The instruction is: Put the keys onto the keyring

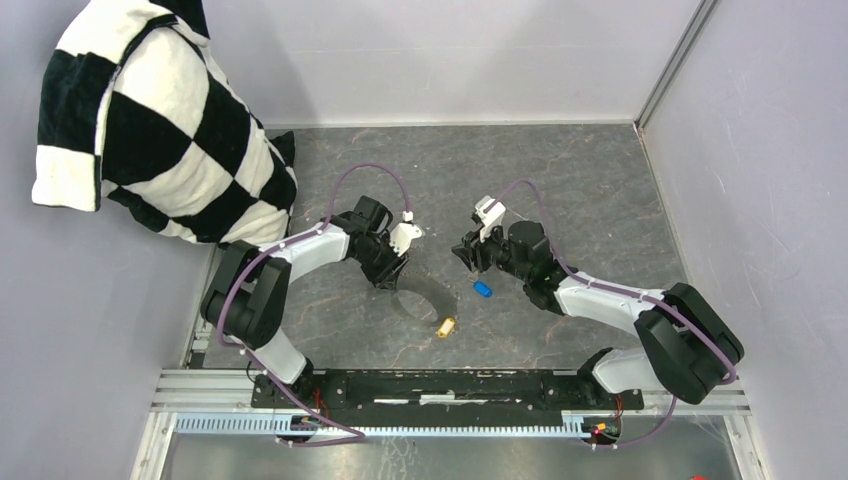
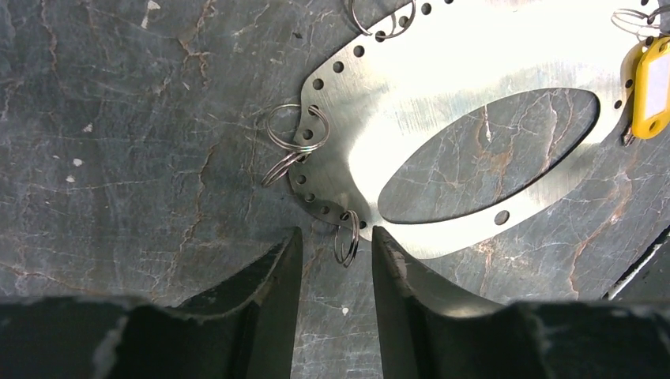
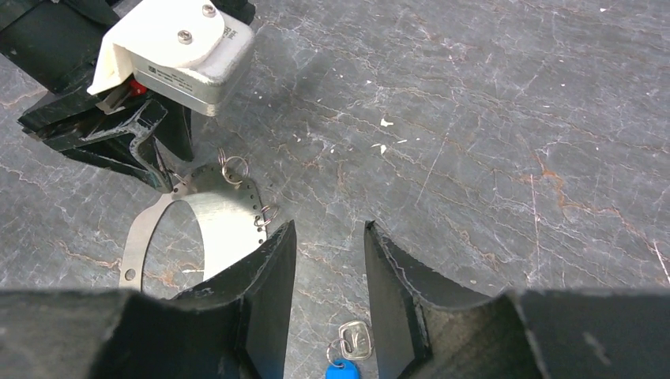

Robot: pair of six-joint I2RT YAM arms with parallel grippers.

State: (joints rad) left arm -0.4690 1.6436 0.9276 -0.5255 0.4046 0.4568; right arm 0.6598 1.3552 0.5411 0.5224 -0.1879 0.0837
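Note:
The keyring (image 1: 440, 297) is a flat grey metal loop with a row of small holes, lying on the table between the arms. It shows large in the left wrist view (image 2: 411, 95) with several small split rings (image 2: 296, 130) on its edge. My left gripper (image 1: 392, 268) is open at the loop's edge, one small split ring (image 2: 346, 237) between its fingertips (image 2: 336, 237). The yellow key (image 1: 446, 326) lies beside the loop (image 2: 652, 87). My right gripper (image 1: 468, 255) is open and empty (image 3: 328, 233), hovering just beyond the blue key (image 1: 483, 289) (image 3: 348, 359).
A black-and-white checked cloth (image 1: 150, 130) hangs at the back left. Grey walls close the table on three sides. The left gripper's white camera housing (image 3: 178, 43) is close in front of the right gripper. The arm bases sit on a rail (image 1: 450, 385) at the near edge.

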